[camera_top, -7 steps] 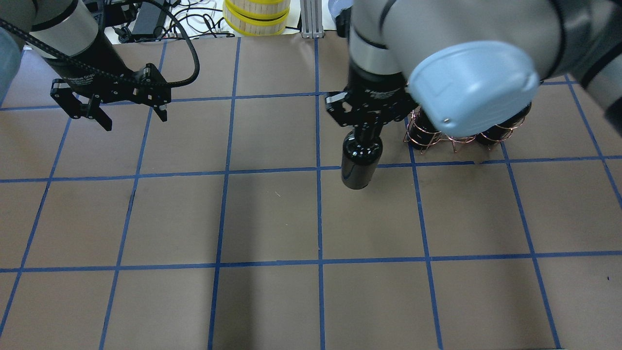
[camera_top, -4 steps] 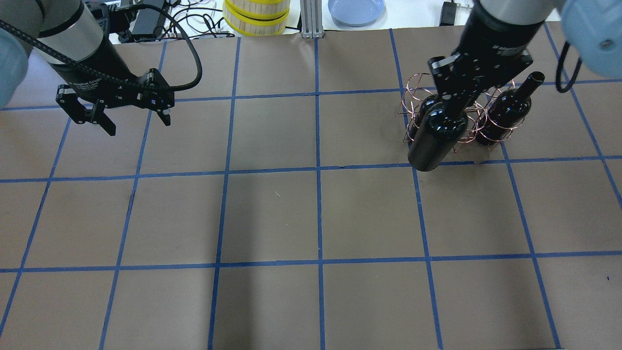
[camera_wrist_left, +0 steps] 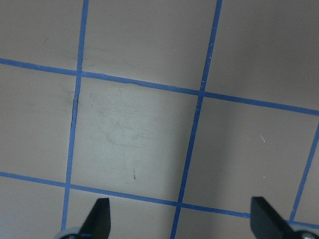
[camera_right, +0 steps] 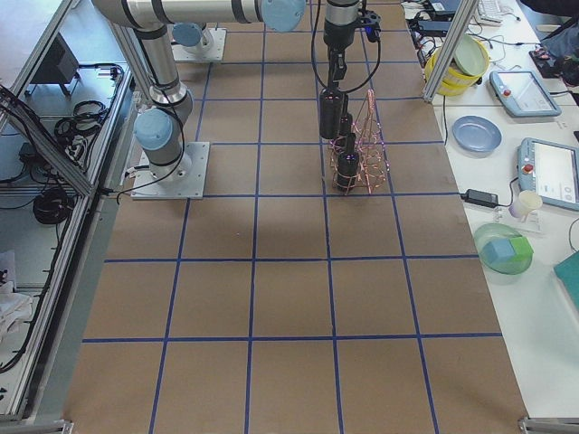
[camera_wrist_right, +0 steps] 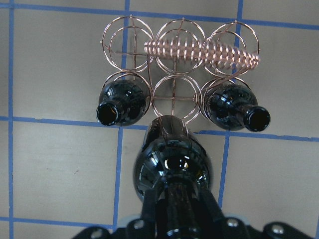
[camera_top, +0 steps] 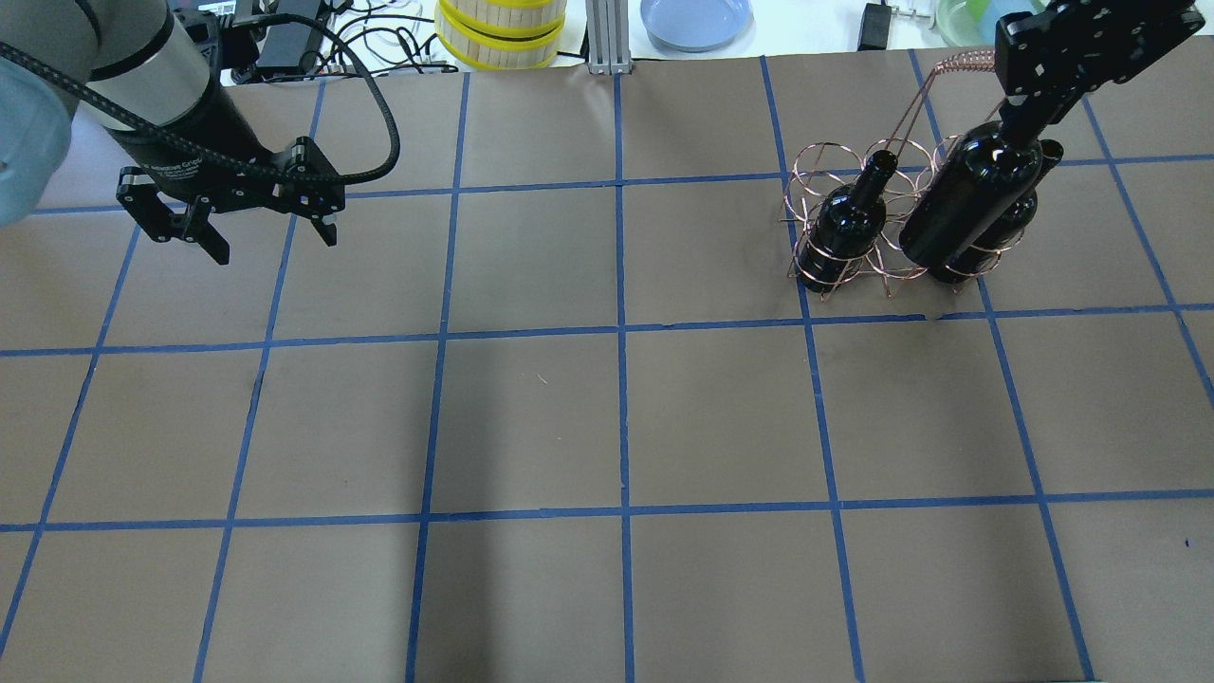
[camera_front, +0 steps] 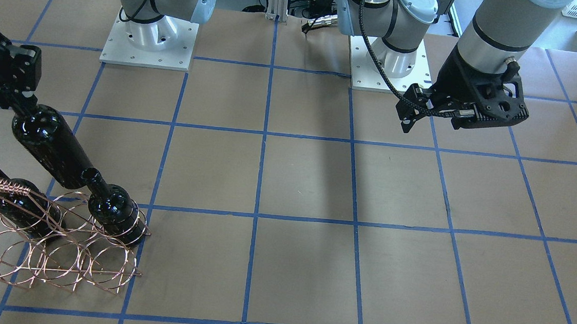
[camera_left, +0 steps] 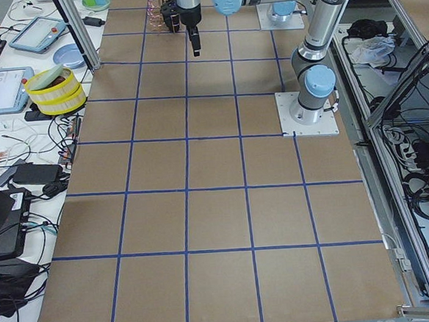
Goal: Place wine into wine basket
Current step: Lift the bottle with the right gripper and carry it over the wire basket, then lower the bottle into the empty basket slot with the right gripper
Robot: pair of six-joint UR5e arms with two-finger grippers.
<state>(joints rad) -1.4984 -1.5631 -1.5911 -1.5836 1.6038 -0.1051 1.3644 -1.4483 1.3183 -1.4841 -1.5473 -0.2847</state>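
My right gripper (camera_top: 1041,106) is shut on the neck of a near-black wine bottle (camera_top: 965,207). The bottle hangs upright in the air by the copper wire wine basket (camera_top: 858,175). In the right wrist view the held bottle (camera_wrist_right: 172,167) points its base at the empty middle ring (camera_wrist_right: 175,97) on the robot's side. Two more bottles (camera_wrist_right: 122,102) (camera_wrist_right: 233,107) stand in the rings on either side. In the front-facing view the held bottle (camera_front: 49,144) is above the basket (camera_front: 57,254). My left gripper (camera_top: 273,245) is open and empty, far from the basket.
The basket's coiled handle (camera_wrist_right: 204,52) rises over its middle. Past the table's far edge are yellow-banded containers (camera_top: 500,33), a blue plate (camera_top: 695,19), an aluminium post (camera_top: 603,38) and cables (camera_top: 285,38). Brown paper with blue tape lines covers the table (camera_top: 531,417).
My right gripper has carried the bottle right and away from the robot, from left of the basket to over its robot side. The left gripper has hardly moved.
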